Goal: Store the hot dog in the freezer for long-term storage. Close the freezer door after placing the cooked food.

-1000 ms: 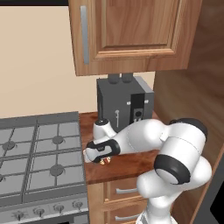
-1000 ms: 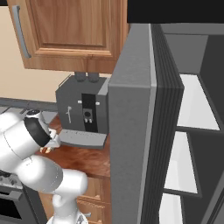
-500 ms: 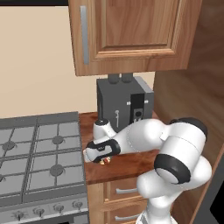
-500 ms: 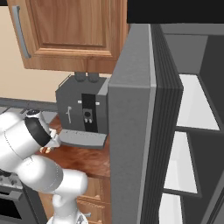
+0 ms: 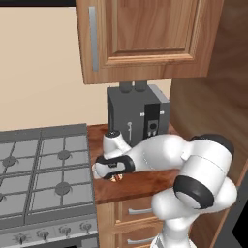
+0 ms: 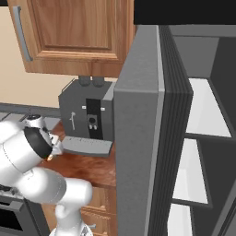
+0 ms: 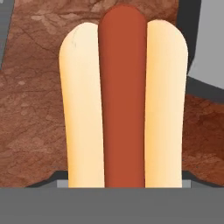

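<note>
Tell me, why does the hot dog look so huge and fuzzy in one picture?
Hand view: the camera sits right above the hot dog, so its edges look soft. Left base view: it is a tiny speck under the gripper. Right base view: the freezer door looks sharp, evenly lit, no glare.

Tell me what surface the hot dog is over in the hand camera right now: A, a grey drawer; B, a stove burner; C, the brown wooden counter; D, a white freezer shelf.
C: in the hand view the hot dog has the brown wood-grain counter on either side of it, not a shelf, burner or drawer.
</note>
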{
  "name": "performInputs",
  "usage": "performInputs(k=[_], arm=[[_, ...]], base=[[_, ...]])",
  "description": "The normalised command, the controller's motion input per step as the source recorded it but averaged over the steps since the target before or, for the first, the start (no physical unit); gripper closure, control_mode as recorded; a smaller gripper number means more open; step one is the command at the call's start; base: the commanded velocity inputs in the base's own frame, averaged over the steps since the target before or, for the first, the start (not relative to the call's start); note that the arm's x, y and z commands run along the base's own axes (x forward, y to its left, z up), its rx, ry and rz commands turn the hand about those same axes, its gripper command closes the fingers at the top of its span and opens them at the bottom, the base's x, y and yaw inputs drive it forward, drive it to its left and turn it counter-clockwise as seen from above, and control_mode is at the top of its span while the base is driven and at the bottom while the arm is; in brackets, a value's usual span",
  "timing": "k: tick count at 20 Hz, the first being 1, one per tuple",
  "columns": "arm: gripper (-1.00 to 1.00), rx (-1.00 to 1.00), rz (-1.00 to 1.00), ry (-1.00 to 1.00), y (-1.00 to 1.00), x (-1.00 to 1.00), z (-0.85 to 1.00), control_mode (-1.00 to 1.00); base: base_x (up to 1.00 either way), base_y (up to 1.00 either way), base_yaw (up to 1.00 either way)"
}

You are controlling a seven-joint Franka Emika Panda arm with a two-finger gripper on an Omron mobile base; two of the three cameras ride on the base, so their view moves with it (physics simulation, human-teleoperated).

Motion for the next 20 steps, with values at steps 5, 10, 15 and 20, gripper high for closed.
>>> performInputs(k=[5, 10, 15, 20], arm=[[1.0, -0.03, 0.0, -0.03, -0.12, -0.55, 0.76, -1.0], [1.0, -0.01, 0.0, 0.03, -0.23, -0.62, 0.82, -1.0], [1.0, -0.01, 0.0, 0.02, -0.38, -0.64, 0.73, -1.0], [1.0, 0.0, -0.02, 0.01, -0.5, -0.41, 0.62, -1.0]], base=[[0.0, 0.0, 0.0], [0.0, 0.0, 0.0], [0.0, 0.0, 0.0], [0.0, 0.0, 0.0]])
